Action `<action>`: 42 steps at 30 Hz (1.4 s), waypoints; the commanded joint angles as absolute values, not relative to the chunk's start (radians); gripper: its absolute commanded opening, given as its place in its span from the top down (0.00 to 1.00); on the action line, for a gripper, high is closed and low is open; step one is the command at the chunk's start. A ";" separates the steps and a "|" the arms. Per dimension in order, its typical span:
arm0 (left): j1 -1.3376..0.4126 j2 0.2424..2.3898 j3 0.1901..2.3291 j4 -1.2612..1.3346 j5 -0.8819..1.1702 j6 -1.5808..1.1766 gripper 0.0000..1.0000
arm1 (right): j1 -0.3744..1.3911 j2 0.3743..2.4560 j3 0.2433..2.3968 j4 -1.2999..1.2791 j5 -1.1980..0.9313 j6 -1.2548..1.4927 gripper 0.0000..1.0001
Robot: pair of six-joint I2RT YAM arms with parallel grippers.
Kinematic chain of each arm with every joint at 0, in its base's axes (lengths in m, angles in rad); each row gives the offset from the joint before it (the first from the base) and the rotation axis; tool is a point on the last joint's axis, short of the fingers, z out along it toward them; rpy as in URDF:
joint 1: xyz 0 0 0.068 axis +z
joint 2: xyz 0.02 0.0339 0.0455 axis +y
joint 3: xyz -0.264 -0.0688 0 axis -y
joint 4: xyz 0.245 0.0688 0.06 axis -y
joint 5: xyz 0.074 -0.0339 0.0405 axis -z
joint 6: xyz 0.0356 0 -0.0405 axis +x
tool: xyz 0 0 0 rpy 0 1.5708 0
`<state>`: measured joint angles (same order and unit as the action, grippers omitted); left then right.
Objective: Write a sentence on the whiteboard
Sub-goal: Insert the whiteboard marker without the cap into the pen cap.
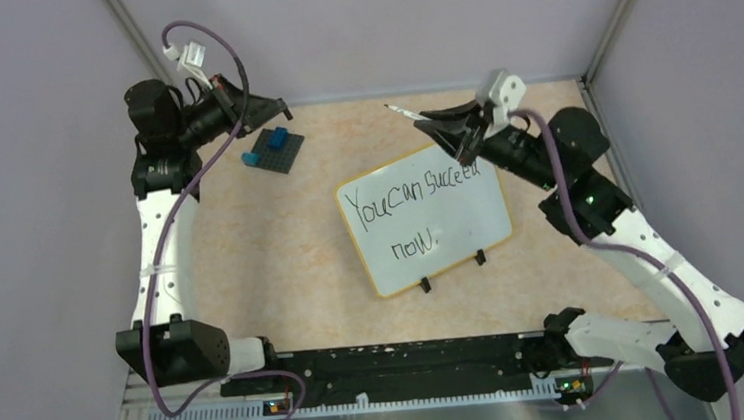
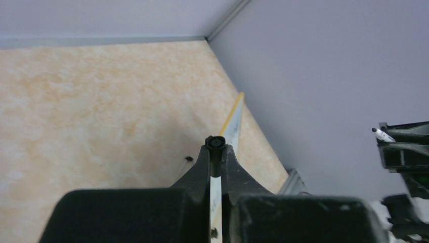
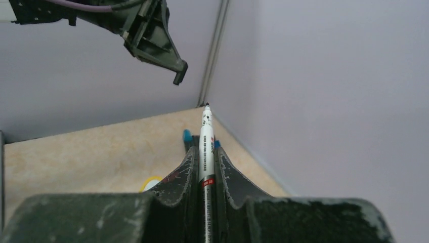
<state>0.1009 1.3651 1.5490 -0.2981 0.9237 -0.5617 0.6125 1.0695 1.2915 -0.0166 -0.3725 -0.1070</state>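
Note:
The whiteboard, white with a thin yellow rim, lies tilted in the middle of the table. The sentence on it reads "You can succeed now." in black marker, in two lines. My right gripper hangs above the board's far edge, shut on a white marker. The marker's bare tip points left, off the board. My left gripper is raised at the far left, shut on a small black cap. The left wrist view shows the board's yellow edge.
A small dark square plate with blue blocks lies on the table just under the left gripper. Grey walls close the back and both sides. The board's black clip feet stick out at its near edge.

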 commanded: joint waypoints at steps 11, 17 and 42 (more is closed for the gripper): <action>0.109 1.183 1.132 0.572 0.986 -1.453 1.00 | 0.973 1.092 0.995 0.658 -0.010 -1.009 1.00; 0.107 1.172 1.036 0.731 0.924 -1.610 1.00 | 1.092 1.121 0.925 0.694 0.059 -1.244 1.00; -0.058 1.134 0.991 0.797 0.926 -1.604 1.00 | 1.226 1.238 0.882 0.861 0.212 -1.528 1.00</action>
